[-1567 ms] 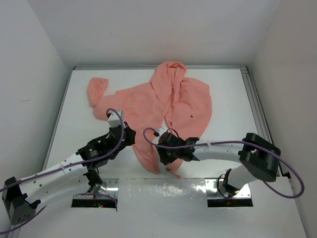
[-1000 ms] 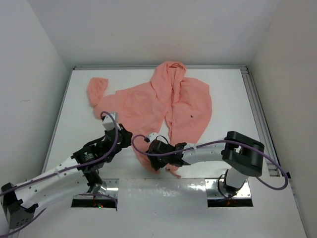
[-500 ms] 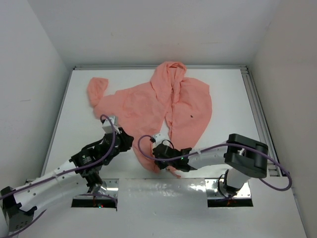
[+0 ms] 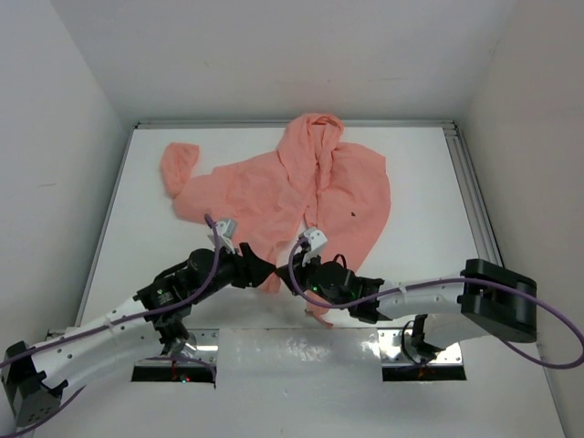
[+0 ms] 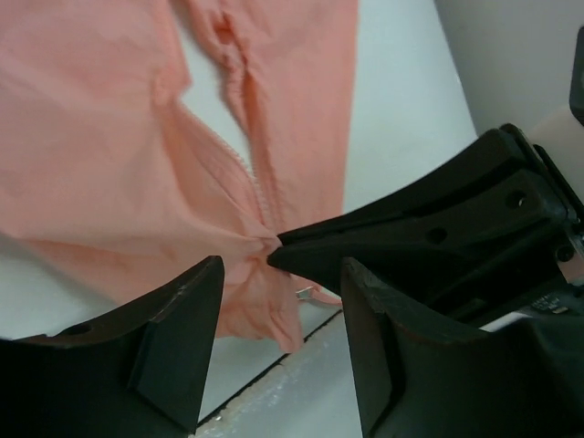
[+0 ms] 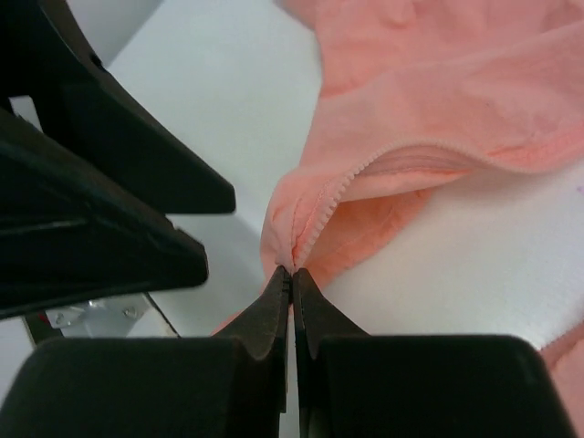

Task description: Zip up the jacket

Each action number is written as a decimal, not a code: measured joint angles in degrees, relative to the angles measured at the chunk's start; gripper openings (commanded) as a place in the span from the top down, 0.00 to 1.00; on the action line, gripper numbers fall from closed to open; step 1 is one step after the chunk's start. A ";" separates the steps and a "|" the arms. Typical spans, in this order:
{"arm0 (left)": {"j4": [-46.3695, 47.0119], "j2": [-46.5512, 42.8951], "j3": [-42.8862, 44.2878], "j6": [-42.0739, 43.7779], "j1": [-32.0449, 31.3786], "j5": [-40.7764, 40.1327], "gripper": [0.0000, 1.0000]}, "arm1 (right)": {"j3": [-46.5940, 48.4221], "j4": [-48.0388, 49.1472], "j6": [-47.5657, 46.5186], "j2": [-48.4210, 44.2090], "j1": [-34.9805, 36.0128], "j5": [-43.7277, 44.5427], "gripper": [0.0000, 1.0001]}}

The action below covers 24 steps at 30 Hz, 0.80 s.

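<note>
The salmon-pink jacket (image 4: 265, 187) lies spread on the white table, hood at the far side and front open. My right gripper (image 6: 292, 270) is shut on the zipper edge (image 6: 351, 178) at the bottom of one front panel, and the fabric bunches up at its tips. In the top view the right gripper (image 4: 290, 274) sits at the jacket's near hem. My left gripper (image 4: 260, 270) is right beside it and open. Seen from the left wrist, the left gripper (image 5: 281, 269) has its fingers (image 5: 173, 338) spread on either side of the pinched fabric (image 5: 265, 246).
A metal strip (image 4: 301, 351) and the arm mounts run along the near table edge, just below the hem. A rail (image 4: 474, 196) lines the right side. White walls enclose the table. The jacket's left sleeve (image 4: 178, 169) reaches toward the far left.
The left gripper has opened and shifted right to the hem. The right gripper has closed on the hem.
</note>
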 measured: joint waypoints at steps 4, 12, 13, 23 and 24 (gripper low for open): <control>3.26 1.27 0.00 0.33 0.00 3.58 0.55 | -1.73 6.60 -2.32 -0.20 0.00 0.92 1.00; 4.37 1.09 -1.86 0.46 0.00 5.46 0.69 | -4.09 9.99 -6.38 -3.02 -0.13 0.26 1.00; 4.46 1.09 -2.03 0.48 0.00 5.86 0.69 | -4.09 9.77 -6.60 -3.74 -0.46 -0.24 1.00; 6.82 2.51 -3.30 1.51 0.00 11.74 0.69 | -3.58 2.89 -6.36 -7.34 -5.73 -12.59 1.00; 7.41 2.51 -3.54 1.51 0.00 12.26 0.69 | -3.23 1.79 -6.34 -7.39 -5.84 -13.86 1.00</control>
